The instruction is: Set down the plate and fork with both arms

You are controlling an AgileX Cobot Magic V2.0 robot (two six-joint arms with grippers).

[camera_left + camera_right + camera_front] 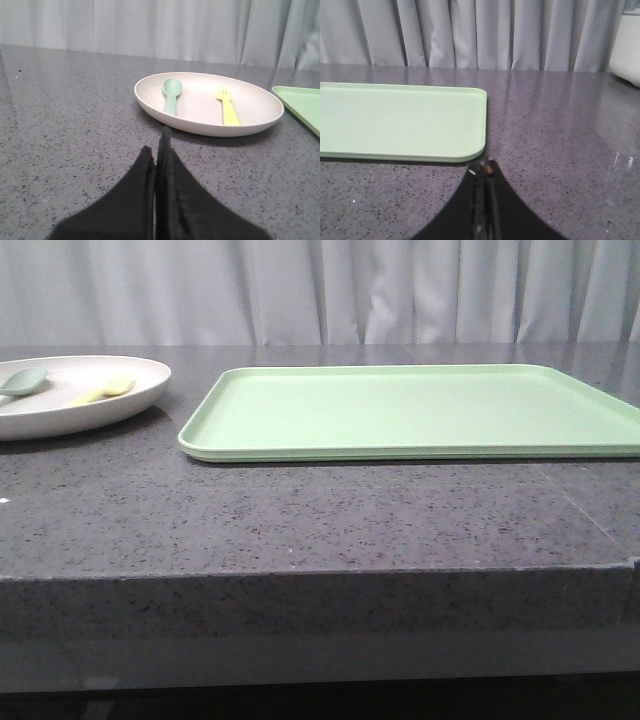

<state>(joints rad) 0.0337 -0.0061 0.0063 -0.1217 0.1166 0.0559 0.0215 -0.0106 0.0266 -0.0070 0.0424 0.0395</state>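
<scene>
item: plate (250,122), cream, round, shallow. we find it on the grey speckled counter (300,510), a little ahead of the left gripper (161,150), apart from it. the gripper's black fingers are pressed together and hold nothing.

item: fork (227,106), yellow, slim. we log it lying inside the plate, beside a grey-green spoon (171,95), both with heads pointing away from the gripper.

item: tray (420,410), light green, flat, bare. it sits just beside the plate.

item: right gripper (482,172). we see its fingers closed on nothing, tips near the tray's corner, not touching it.

limits: in the front view the plate is cut off at the left edge, and neither arm shows; the fork's tines are too blurred to count there.
</scene>
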